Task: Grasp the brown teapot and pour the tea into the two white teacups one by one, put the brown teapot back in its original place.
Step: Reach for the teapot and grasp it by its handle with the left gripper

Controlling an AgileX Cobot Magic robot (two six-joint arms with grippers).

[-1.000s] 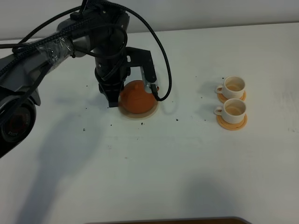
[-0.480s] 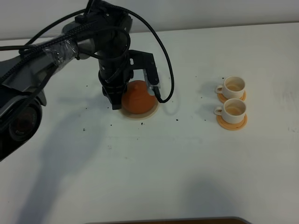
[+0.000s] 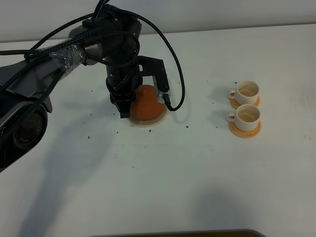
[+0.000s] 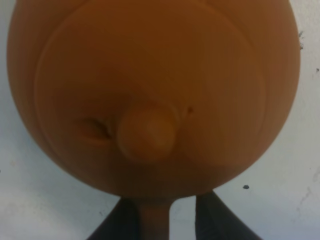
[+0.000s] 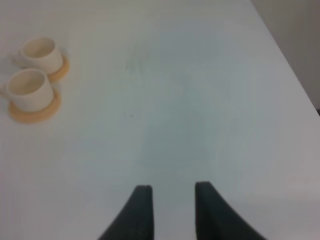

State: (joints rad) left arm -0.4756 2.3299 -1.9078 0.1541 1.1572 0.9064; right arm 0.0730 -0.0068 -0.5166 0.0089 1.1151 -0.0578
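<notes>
1. The right gripper (image 5: 172,212) is being held parted and empty over the table (image 5: 200,100).
2. The brown teapot (image 3: 146,102) is being supported by the beige disc (image 3: 148,122). Its handle (image 4: 154,220) is being straddled by the left gripper (image 4: 165,212), jaws apart (gap on one side).
3. The near teacup (image 3: 245,114) and the far teacup (image 3: 247,91) are being borne by orange saucers (image 3: 245,131), well apart from the teapot.

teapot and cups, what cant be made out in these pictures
- brown teapot handle: exterior high, behind the left gripper
- its spout: left wrist, cut off by the frame edge
- teacups contents: exterior high too small, right wrist blurred
- beige disc: left wrist, covered by teapot
</notes>
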